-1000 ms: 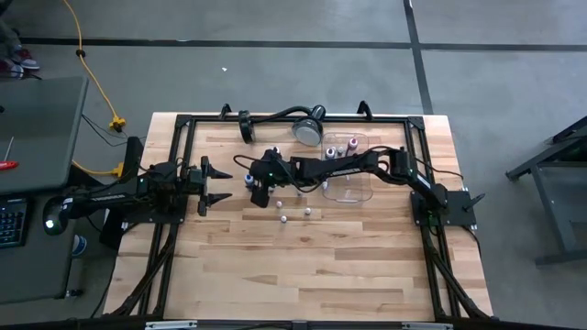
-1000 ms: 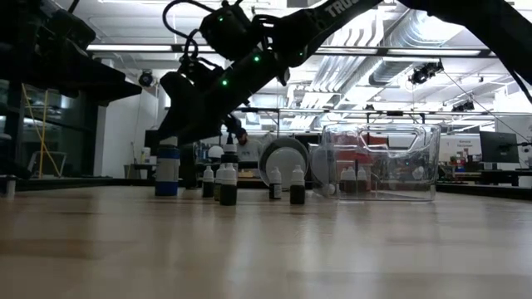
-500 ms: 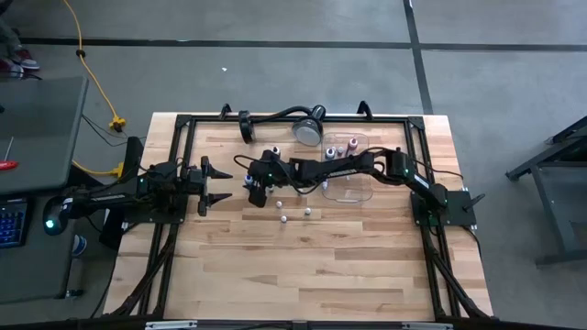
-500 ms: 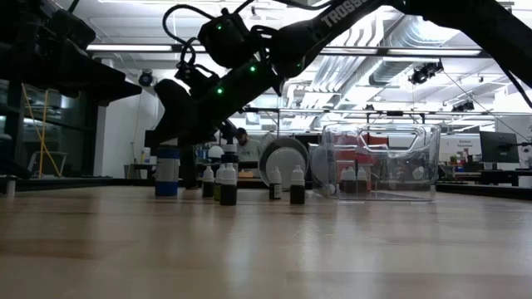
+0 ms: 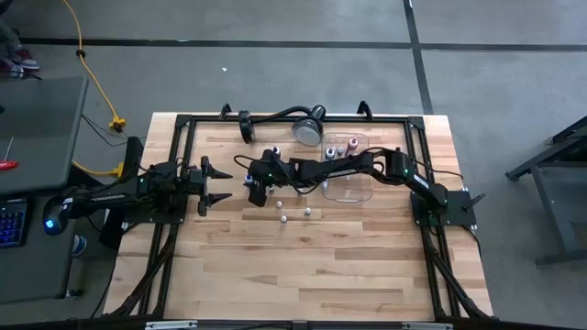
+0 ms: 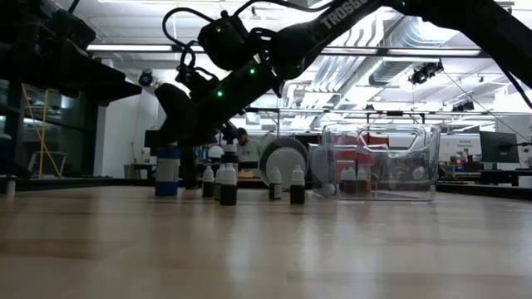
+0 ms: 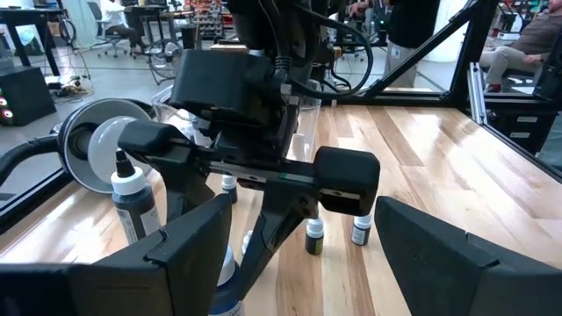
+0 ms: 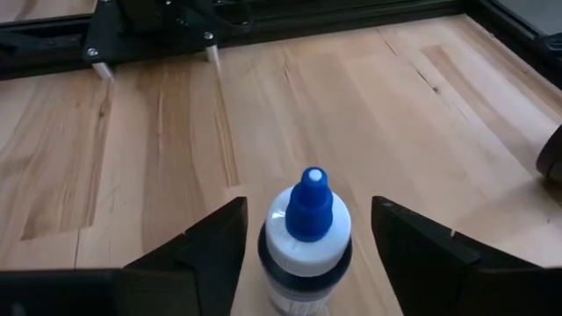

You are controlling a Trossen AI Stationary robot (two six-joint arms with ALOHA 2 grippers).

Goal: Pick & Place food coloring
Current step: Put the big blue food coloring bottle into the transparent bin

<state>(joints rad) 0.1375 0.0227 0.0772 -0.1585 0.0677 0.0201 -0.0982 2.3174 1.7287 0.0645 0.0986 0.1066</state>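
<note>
A food coloring bottle (image 8: 307, 235) with a blue tip and a white collar stands upright on the wooden table, left of centre. My right gripper (image 5: 259, 192) reaches across from the right and is open. Its fingers stand on either side of this bottle, with a gap showing on both sides. Several more small white-capped bottles (image 6: 226, 184) stand on the table close by, two of them (image 5: 283, 219) (image 5: 307, 212) nearer the front. Others (image 5: 341, 150) stand in the clear tray (image 5: 358, 188). My left gripper (image 5: 220, 184) waits open at the table's left side.
A round silver lamp head (image 5: 309, 128) on a black gooseneck lies at the table's far edge, just left of the tray. A dark-bodied bottle (image 7: 132, 200) stands close beside my right gripper. A black frame (image 5: 183, 124) runs around the tabletop. Bare wood lies toward the near edge.
</note>
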